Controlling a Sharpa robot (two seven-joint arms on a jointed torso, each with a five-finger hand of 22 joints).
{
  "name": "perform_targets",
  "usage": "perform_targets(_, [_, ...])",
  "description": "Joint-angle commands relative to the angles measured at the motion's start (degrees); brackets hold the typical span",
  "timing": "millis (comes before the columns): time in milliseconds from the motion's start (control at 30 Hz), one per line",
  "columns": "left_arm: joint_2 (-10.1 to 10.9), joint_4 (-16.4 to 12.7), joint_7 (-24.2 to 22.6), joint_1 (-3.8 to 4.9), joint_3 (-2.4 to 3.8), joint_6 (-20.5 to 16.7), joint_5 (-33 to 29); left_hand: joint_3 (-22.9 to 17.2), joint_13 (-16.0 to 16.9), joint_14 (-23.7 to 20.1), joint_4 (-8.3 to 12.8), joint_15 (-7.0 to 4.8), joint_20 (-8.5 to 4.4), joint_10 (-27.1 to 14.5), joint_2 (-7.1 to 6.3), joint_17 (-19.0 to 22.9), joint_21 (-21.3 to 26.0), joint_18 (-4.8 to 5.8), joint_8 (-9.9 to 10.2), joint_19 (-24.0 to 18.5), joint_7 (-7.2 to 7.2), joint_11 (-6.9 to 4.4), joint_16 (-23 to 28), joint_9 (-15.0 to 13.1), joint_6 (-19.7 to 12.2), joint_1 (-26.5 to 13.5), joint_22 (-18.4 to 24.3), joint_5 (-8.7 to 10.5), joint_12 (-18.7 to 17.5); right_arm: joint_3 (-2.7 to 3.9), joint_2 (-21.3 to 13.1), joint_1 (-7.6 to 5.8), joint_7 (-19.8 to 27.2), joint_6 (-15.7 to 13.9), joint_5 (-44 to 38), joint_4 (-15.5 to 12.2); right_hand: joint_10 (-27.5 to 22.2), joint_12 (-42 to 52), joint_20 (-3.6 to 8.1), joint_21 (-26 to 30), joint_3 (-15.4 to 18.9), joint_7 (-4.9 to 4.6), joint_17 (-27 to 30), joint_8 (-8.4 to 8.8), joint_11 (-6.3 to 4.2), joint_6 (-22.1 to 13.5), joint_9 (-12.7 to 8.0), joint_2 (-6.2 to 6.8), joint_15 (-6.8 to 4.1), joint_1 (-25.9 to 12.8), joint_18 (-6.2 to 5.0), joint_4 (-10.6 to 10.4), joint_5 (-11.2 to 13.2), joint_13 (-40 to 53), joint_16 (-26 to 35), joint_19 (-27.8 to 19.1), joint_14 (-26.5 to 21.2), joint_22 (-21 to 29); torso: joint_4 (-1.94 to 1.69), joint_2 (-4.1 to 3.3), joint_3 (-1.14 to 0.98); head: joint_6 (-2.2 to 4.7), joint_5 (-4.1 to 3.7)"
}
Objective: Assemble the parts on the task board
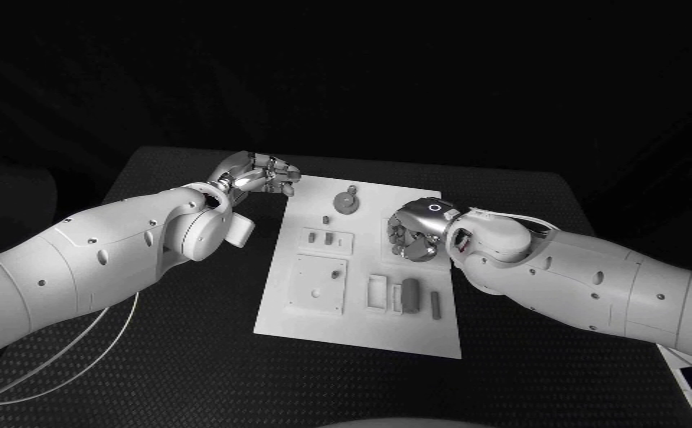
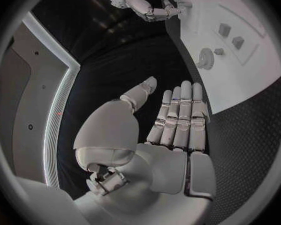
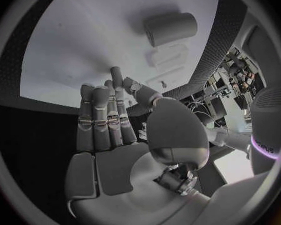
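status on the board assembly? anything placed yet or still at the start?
Looks early. Done: nothing I can confirm; several parts lie loose on the board. In hand: a small cylinder, in the right hand. The left hand sits off the board's far left corner, fingers extended; the right hand hovers over the board's right side, holding the small cylinder. Left: apparently the whole assembly.

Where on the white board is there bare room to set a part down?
The task board is bare along its near edge, below the square plate and the row of small parts. Its middle is crowded: the right hand hovers there, and the left hand sits at the far left corner.
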State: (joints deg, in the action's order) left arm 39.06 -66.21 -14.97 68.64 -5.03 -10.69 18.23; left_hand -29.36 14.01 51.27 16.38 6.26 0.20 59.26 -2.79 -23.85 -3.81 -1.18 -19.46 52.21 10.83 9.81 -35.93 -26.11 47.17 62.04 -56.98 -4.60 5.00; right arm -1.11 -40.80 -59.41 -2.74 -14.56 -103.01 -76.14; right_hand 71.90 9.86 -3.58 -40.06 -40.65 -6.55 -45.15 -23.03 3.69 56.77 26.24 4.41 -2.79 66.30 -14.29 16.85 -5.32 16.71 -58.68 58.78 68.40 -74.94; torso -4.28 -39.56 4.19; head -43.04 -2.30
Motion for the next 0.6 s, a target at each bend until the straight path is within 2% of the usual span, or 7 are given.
perform_targets(33, [-0.1, -0.15, -0.42, 0.06, 0.05, 0.72, -0.36, 0.19, -0.08, -0.41, -0.02, 0.09, 0.42, -0.47, 0.12, -0.08, -0.12, -0.75, -0.29, 0.15, 0.02, -0.06, 0.24, 0.1, -0.34, -0.59, 0.08, 0.03, -0.21, -0.02, -0.1, 0.07, -0.16, -1.87, -1.16, -0.45, 1.42, 0.36, 0.18, -0.46, -0.16, 0.06, -0.09, -0.25, -0.75, 0.63, 0.26, -1.45, -0.54, 2.1, -0.71, -0.06, -0.14, 1.47, -0.4, 0.64, 0.46, -1.26, -0.03, 0.02, 0.05, 0.03, 0.02])
perform_targets(267, [-0.01, -0.06, -0.38, 0.06, 0.05, 0.69, -0.36, 0.19, -0.09, -0.4, -0.03, 0.09, 0.42, -0.49, 0.14, -0.12, -0.12, -0.75, -0.3, 0.15, 0.03, -0.05, 0.26, 0.12, -0.37, -0.6, 0.1, 0.02, -0.21, 0.11, -1.44, 0.04, -0.45, -1.43, 0.82, -2.73, 1.87, 0.54, 0.45, -0.9, -0.06, 0.2, -0.14, -0.41, -1.0, 0.92, 0.61, -1.38, -0.8, 2.38, -0.71, -0.05, -0.14, 1.86, -0.7, 1.21, 0.96, -1.24, 0.0, 0.01, 0.04, 0.06, 0.15])
perform_targets(367, [0.09, -0.07, -0.36, 0.06, 0.05, 0.69, -0.36, 0.18, -0.09, -0.4, -0.03, 0.09, 0.42, -0.49, 0.16, -0.14, -0.12, -0.76, -0.31, 0.15, 0.03, -0.05, 0.28, 0.12, -0.37, -0.6, 0.11, 0.02, -0.2, 0.94, -2.42, -0.35, -0.61, -1.17, 1.02, -4.56, 1.92, 0.56, 0.49, -0.96, -0.06, 0.22, -0.15, -0.42, -1.03, 0.96, 0.66, -1.38, -0.84, 2.42, -0.71, -0.05, -0.14, 1.92, -0.74, 1.27, 1.03, -1.23, -0.01, 0.02, 0.06, 0.01, 0.22])
perform_targets(533, [0.13, -0.06, -0.36, 0.06, 0.05, 0.65, -0.36, 0.17, -0.1, -0.4, -0.02, 0.09, 0.42, -0.49, 0.15, -0.18, -0.12, -0.76, -0.32, 0.15, 0.03, -0.05, 0.3, 0.13, -0.38, -0.6, 0.12, 0.02, -0.2, 1.65, -3.78, -2.59, -0.53, -0.61, 2.36, -7.34, 1.99, 0.59, 0.54, -1.03, -0.04, 0.24, -0.16, -0.45, -1.07, 1.0, 0.74, -1.36, -0.88, 2.45, -0.71, -0.06, -0.14, 2.01, -0.8, 1.35, 1.1, -1.23, 0.06, 0.02, 0.09, 0.09, 0.24])
perform_targets(600, [0.11, -0.12, -0.35, 0.07, 0.05, 0.68, -0.36, 0.17, -0.1, -0.39, -0.02, 0.09, 0.42, -0.49, 0.15, -0.2, -0.12, -0.76, -0.33, 0.15, 0.03, -0.05, 0.31, 0.14, -0.38, -0.6, 0.13, 0.01, -0.2, 2.36, -4.1, -3.09, -0.53, -0.48, 2.81, -8.59, 2.01, 0.59, 0.56, -1.06, -0.04, 0.25, -0.16, -0.46, -1.08, 1.02, 0.76, -1.36, -0.89, 2.46, -0.71, -0.06, -0.14, 2.04, -0.82, 1.38, 1.12, -1.23, 0.05, 0.01, 0.1, 0.16, 0.27])
